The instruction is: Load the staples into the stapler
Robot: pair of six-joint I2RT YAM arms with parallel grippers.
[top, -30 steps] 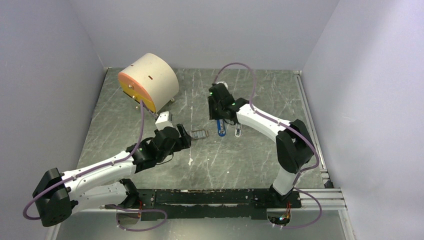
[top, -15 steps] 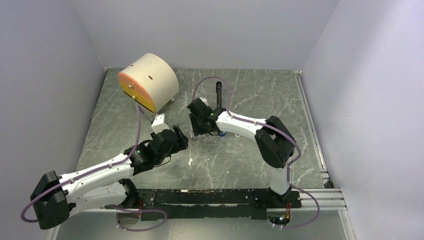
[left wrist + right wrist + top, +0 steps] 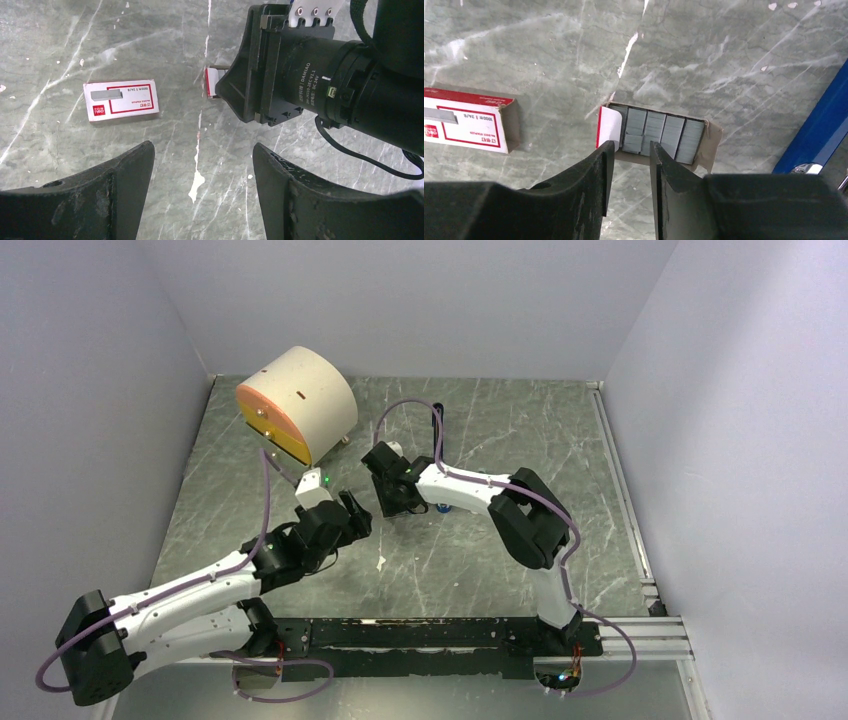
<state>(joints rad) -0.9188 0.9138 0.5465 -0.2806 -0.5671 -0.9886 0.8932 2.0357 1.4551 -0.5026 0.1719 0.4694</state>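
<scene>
right tool (image 3: 629, 152) over staples (image 3: 659, 132), jaws narrow — arm (image 3: 465, 483) folded leftward

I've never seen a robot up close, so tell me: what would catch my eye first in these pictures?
The big beige drum with an orange face at the table's far left corner stands out first. Mid-table, the right gripper hangs just over an open tray of staples, with the left gripper wide open close beside it. A red-and-white box and the blue stapler lie nearby.
</scene>
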